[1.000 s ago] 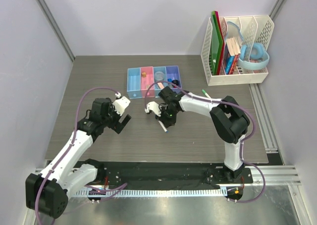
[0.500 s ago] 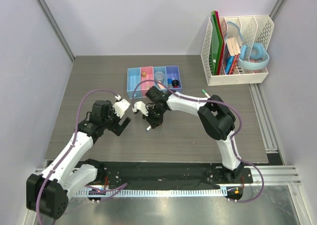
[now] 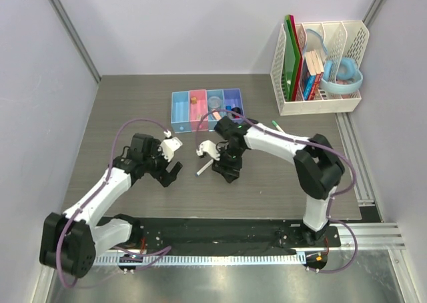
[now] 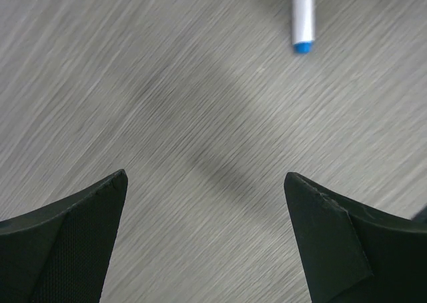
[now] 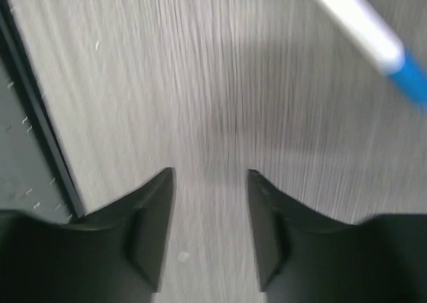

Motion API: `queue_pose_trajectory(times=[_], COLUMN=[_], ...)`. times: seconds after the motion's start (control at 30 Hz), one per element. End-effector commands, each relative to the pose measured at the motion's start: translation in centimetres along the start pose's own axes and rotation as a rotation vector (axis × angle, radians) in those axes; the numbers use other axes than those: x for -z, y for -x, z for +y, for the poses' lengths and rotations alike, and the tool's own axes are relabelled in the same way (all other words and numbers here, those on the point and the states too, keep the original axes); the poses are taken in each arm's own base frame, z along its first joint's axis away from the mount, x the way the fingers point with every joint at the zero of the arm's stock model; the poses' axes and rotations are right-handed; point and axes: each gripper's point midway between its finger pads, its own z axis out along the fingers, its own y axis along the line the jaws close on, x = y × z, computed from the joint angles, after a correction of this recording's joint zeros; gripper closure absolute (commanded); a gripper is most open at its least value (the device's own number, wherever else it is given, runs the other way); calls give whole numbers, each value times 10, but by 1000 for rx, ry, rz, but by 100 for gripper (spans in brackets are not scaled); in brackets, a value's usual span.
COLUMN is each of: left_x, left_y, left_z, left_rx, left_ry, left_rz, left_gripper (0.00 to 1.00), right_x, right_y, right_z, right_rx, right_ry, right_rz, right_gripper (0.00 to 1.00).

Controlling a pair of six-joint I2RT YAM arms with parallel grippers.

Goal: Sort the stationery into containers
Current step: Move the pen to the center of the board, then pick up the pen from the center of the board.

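Note:
A white pen [image 3: 204, 169] with a blue cap lies loose on the table between my two grippers. It shows at the top of the left wrist view [image 4: 303, 15] and at the upper right of the right wrist view [image 5: 360, 24]. My left gripper [image 3: 172, 171] [image 4: 205, 177] is open wide over bare table just left of the pen. Just right of the pen, my right gripper [image 3: 225, 170] [image 5: 210, 175] stands open with nothing between its fingers. The containers [image 3: 181, 107], four joined bins, sit behind and hold a few small items. A second white pen [image 3: 277, 126] with a green cap lies to the right.
A tall white perforated file rack [image 3: 350, 46] with books, green boards and a light-blue ring stands at the back right. The black base rail [image 3: 220, 233] runs along the near edge. Grey walls close in the left and back sides.
My right gripper carried the blue-capped pen leftward, then opened and let it drop onto the table. The left gripper has swung right, closer to the pen.

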Motion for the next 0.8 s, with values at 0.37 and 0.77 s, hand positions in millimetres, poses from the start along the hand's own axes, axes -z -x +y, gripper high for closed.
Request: queue_pose_trajectory(times=[0.37,0.77], left_x=[-68,-100], left_y=[88,82], left_z=[-38,-74], left_rx=[-89,-135], left_ry=[-284,-359], left_rz=[-37,64], left_gripper=[0,4], right_x=[136,145], right_y=[-107,-142], right_z=[-149,-208], right_rx=[-401,-502], right_ry=[-441,-487], right_rz=[-144,-163], right_gripper=[32,32])
